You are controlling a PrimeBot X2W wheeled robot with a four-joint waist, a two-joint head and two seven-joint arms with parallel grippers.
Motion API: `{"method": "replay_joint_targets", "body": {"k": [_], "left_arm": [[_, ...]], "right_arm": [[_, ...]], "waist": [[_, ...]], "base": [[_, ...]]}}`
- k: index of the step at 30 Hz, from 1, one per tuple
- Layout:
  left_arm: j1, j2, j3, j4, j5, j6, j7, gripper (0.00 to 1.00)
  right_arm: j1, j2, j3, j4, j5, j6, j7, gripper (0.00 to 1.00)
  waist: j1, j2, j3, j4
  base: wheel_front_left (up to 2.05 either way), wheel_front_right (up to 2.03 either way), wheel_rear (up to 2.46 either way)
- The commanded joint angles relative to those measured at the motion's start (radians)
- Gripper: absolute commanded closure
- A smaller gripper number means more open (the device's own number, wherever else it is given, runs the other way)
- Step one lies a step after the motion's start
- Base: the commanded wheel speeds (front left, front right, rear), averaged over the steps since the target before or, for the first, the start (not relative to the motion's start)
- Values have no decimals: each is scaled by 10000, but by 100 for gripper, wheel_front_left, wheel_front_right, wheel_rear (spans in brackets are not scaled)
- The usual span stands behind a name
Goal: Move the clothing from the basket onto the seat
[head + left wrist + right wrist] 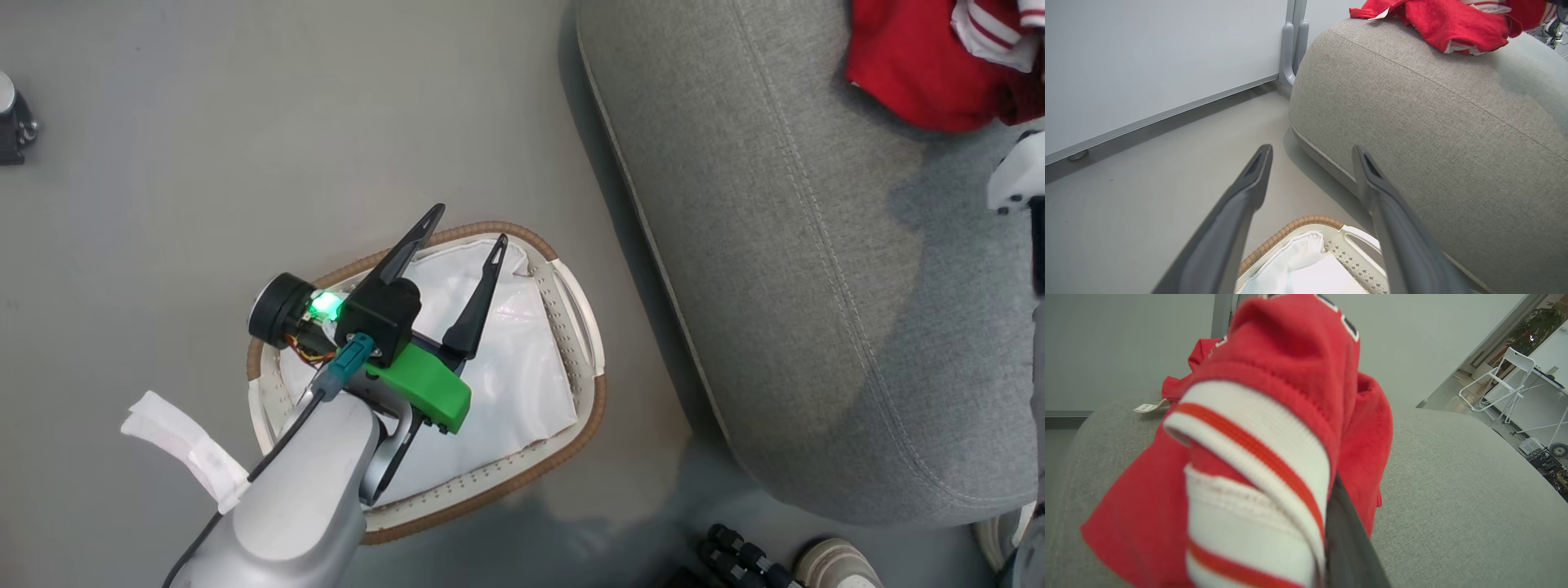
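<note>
The white basket (584, 327) with its brown woven rim (1306, 222) stands on the floor, holding just its white liner (514, 359). My left gripper (471, 224) hovers over it, open and with nothing between its fingers (1257, 171). The grey seat (816, 269) lies to the right of the basket. Red clothing (914, 65) is piled at the seat's far corner (1453, 20). The jersey (1274, 375) with its white-striped sleeve (1257, 465) hangs over my right gripper (1327, 486), which is shut on it. One dark finger (1349, 543) shows beneath the fabric.
A shoe (833, 563) and a black wheeled part (735, 555) sit at the bottom right on the floor. A dark object (12, 122) is at the far left edge. A white panel with a metal leg (1294, 49) stands behind the seat. A white folding chair (1502, 379) is far off.
</note>
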Motion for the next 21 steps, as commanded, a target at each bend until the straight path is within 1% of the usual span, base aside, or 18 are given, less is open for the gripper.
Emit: {"method": "replay_joint_targets", "body": {"k": [1,6,7,10,15,21], "left_arm": [[121,69,18,-30,-25,48,0,0],[252,120,30,-41,-128,94,-26,0],[306,110,61,-34,-182,106,-52,0],[427,44,100,-3,-284,146,-74,0],[564,-72,207,43,-443,189,-134,0],[816,-220,520,89,-598,245,-157,0]], "right_arm": [[287,20,22,-102,-46,-14,-44,0],[1057,251,299,-668,7,-14,-40,0],[1415,346,397,-972,60,-14,-35,0],[2108,599,560,-1485,221,-14,-32,0],[2889,771,907,-2102,481,-14,-32,0],[3126,566,1310,-2655,638,-14,-33,0]], "waist": [[-1,-1,-108,-18],[-1,-1,-393,-47],[-1,-1,-531,-56],[-1,-1,-787,-41],[-1,-1,-1187,45],[-1,-1,-1798,343]], "base": [[0,0,0],[0,0,0],[0,0,0],[0,0,0],[0,0,0],[0,0,0]]}}
